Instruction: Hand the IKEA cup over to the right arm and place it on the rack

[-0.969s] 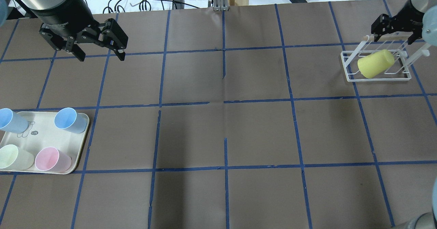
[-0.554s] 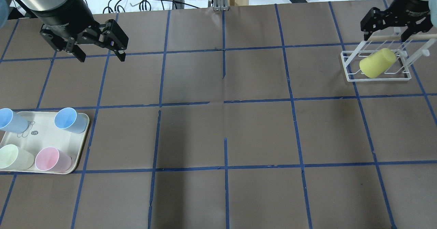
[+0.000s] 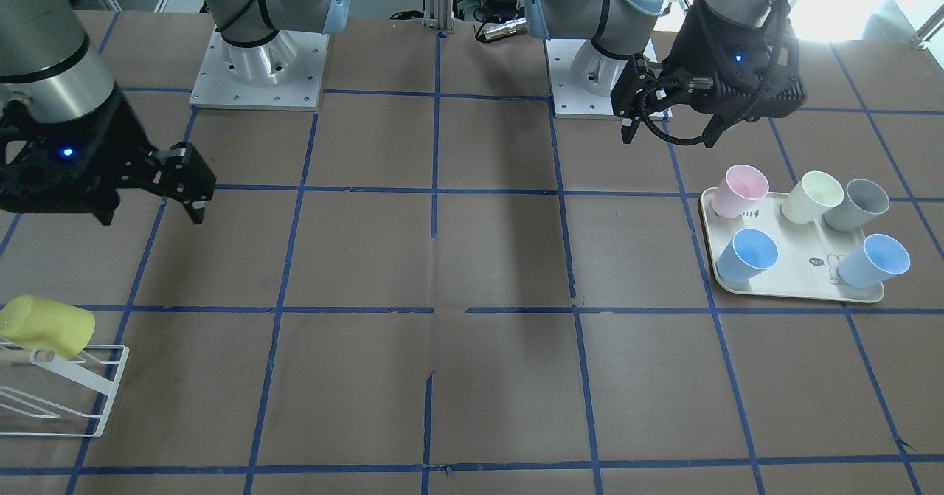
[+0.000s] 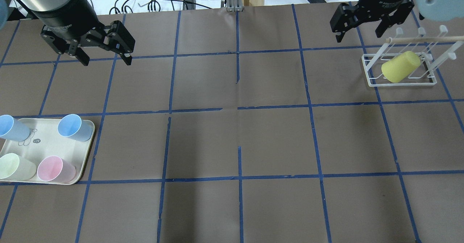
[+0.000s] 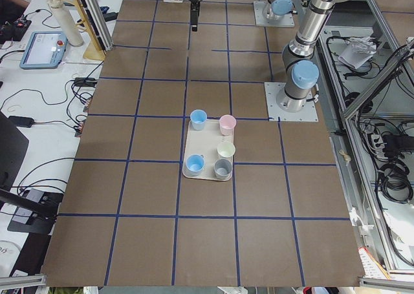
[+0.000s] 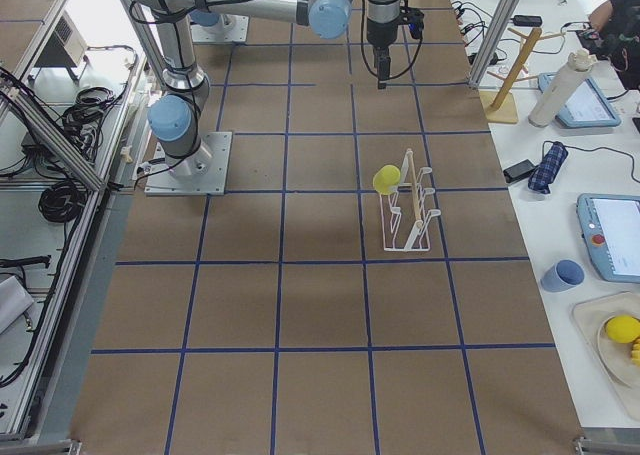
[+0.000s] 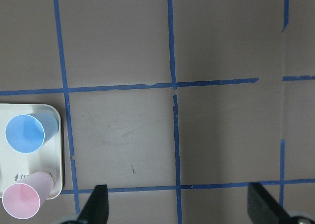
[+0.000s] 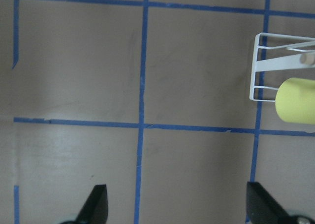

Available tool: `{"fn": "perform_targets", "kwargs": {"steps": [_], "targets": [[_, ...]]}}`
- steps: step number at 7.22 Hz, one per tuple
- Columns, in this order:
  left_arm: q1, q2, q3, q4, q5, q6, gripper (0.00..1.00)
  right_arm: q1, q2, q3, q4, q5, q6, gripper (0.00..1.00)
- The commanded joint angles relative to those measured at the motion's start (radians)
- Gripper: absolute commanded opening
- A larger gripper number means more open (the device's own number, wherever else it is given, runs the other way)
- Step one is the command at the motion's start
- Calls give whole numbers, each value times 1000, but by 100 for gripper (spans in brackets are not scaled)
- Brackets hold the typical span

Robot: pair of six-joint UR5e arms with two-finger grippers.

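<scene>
Overhead exterior view is showing the right hand [image 4: 359,36], fingers apart and empty, now pulled back off the rack [image 4: 402,84], where the IKEA cup [image 4: 400,66] is still lying tilted. Likewise the left hand [image 4: 106,60] is hanging spread. On the surface [image 4: 239,138], the tray [image 4: 47,141] is holding pastel cups [image 4: 74,127]; its small print is showing too blurred to read.

On the table [image 3: 442,259], a tray [image 3: 800,248] holds five upright cups: pink cup [image 3: 741,189], cream cup [image 3: 811,196] and grey cup [image 3: 855,203] along one edge, blue cups [image 3: 748,255] along the other.
</scene>
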Motion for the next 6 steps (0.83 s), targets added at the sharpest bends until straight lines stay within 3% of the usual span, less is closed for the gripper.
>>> {"fn": "perform_targets", "kwargs": {"steps": [1, 6], "targets": [[2, 2, -1, 0, -1, 0, 100, 94, -42, -23, 177, 36, 15, 100], [4, 2, -3, 0, 5, 2, 100, 118, -46, -29, 204, 44, 33, 100]]}}
